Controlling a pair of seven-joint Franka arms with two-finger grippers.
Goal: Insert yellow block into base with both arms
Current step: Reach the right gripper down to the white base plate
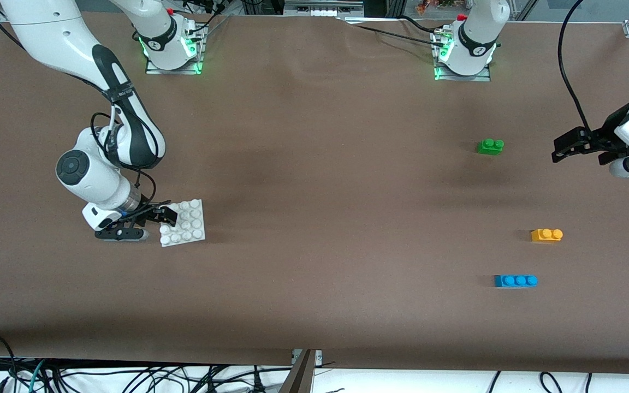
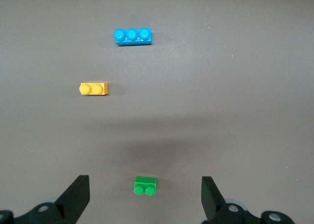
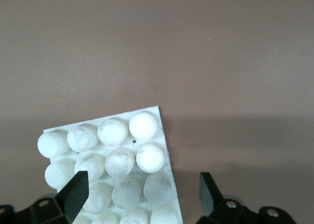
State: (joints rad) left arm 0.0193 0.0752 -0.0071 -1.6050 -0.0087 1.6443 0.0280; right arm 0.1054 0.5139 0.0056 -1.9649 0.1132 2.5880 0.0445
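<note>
White base [image 1: 183, 224] betw. wide-open right gripper [image 1: 153, 218] fingers; nothing gripped.

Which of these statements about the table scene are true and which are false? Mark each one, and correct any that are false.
1. The yellow block lies on the table, held by no tool. True.
2. The green brick is nearer to the front camera than the blue brick. False: the blue brick is nearest, the green one farthest.
3. The right tool is open at the edge of the base. True.
4. The yellow block is already pressed onto the base. False: it lies apart, toward the left arm's end of the table.
5. The left tool is shut on the green brick. False: it is open and holds nothing.
</note>
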